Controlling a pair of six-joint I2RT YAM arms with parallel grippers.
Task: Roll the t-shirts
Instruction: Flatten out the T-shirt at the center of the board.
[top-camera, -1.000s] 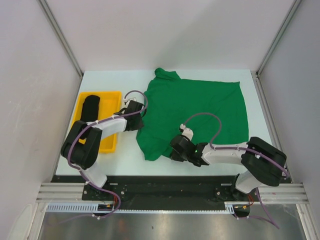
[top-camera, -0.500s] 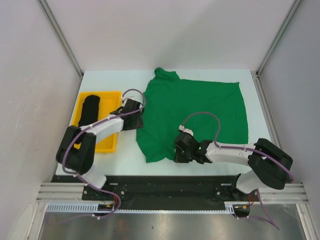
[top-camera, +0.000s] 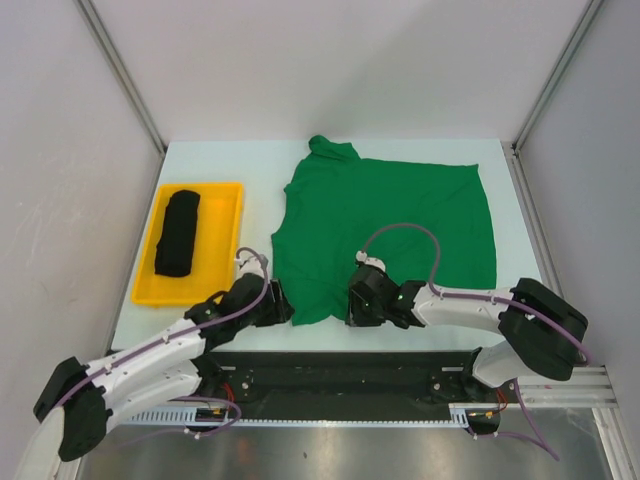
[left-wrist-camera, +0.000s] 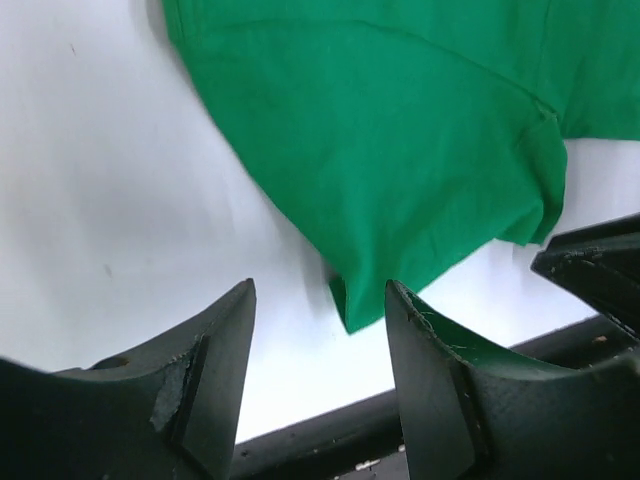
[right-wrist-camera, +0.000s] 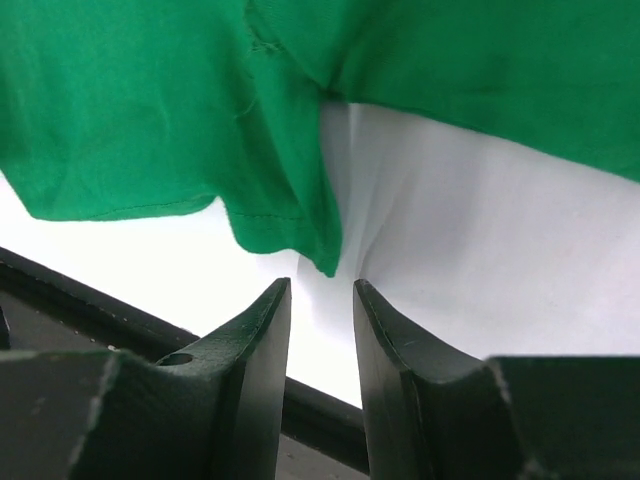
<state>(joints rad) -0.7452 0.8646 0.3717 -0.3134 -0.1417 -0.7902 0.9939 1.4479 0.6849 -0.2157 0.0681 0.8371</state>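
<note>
White table — green t-shirt spread; yellow tray left; grey walls around.

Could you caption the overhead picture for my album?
Left gripper and right gripper, open, at the near edge of the green t-shirt.

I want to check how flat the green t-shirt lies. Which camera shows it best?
The top external view: the whole green t-shirt is spread on the table there. The left wrist view shows only its near-left corner, and the right wrist view only a bit of its near hem.
</note>
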